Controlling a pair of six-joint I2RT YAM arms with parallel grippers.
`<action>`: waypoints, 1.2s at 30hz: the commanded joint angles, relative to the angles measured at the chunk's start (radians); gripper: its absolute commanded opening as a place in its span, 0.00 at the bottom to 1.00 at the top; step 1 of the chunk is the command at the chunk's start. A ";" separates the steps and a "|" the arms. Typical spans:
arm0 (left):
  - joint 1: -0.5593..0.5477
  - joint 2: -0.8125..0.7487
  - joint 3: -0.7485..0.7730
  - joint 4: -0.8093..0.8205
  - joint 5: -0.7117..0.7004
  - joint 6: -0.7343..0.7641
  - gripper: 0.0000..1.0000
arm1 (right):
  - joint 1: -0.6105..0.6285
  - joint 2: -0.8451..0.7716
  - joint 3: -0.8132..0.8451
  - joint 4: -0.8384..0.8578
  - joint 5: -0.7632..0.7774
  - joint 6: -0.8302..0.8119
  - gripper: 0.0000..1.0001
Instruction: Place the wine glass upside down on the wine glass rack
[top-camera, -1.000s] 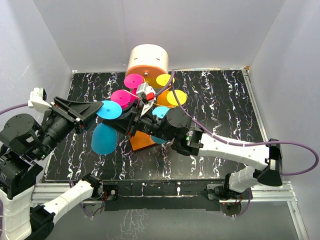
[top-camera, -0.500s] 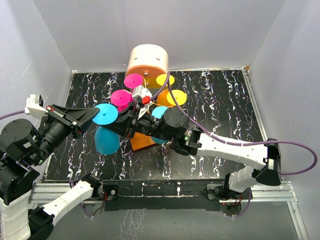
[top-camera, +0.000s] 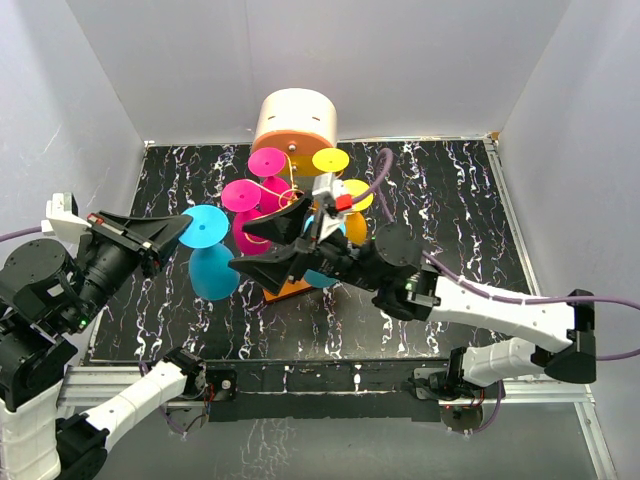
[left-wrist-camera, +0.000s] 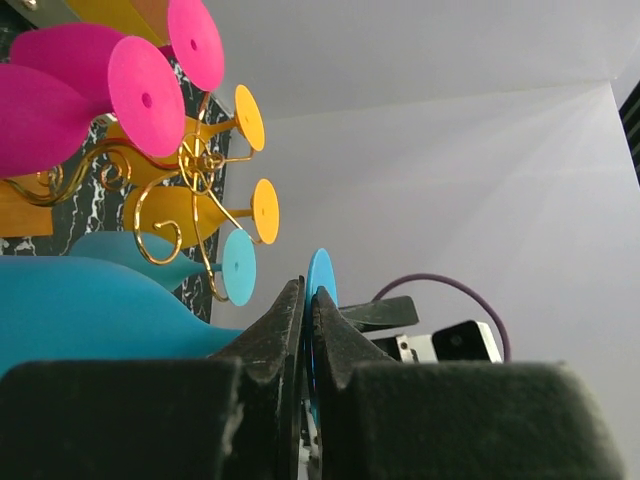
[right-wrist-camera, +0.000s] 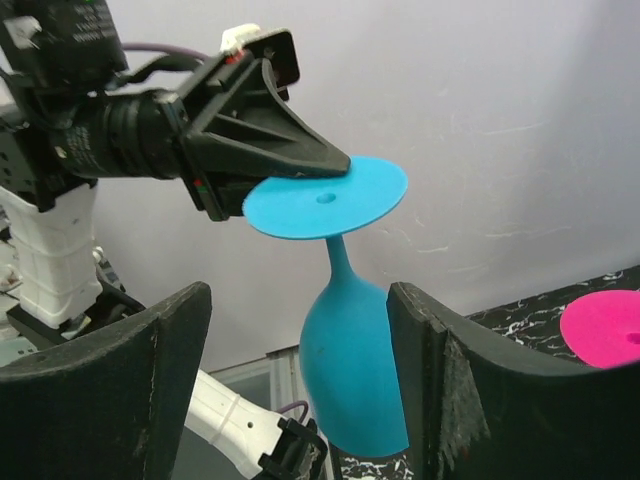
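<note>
**L grip pinches glass foot, R grip wide**

Your L gripper (top-camera: 186, 226) is clamped flat on the foot disc of the glass (top-camera: 212, 272). The glass is blue and upside down: foot at the L fingertips, stem and bowl hanging straight below them, over the table (top-camera: 450, 210).

Your R gripper (top-camera: 240, 245) is spread wide w/ nothing in it, pointing back at the L one. In its wrist view the bowl sits framed btwn both fingers (right-wrist-camera: 110, 390), just ahead of the tips. Can't tell if it touches either.

The rack (top-camera: 284, 290) is ahead of the L fingertips, past the glass, and under the R fingers; the glass is not on it yet. Pink glasses (top-camera: 268, 161) and yellow glasses (top-camera: 330, 160) hang on its arms, plus a second blue glass (left-wrist-camera: 238, 267). The cylinder (top-camera: 295, 115) stands beyond the rack.
</note>
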 joint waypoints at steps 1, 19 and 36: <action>0.000 -0.008 0.034 -0.035 -0.061 0.000 0.00 | 0.006 -0.088 -0.036 0.060 0.015 0.001 0.70; -0.049 0.128 -0.036 -0.056 0.203 0.191 0.00 | 0.006 -0.388 -0.193 -0.013 0.176 0.072 0.71; -0.049 0.218 -0.197 0.226 0.359 0.163 0.00 | 0.006 -0.480 -0.242 -0.055 0.224 0.100 0.71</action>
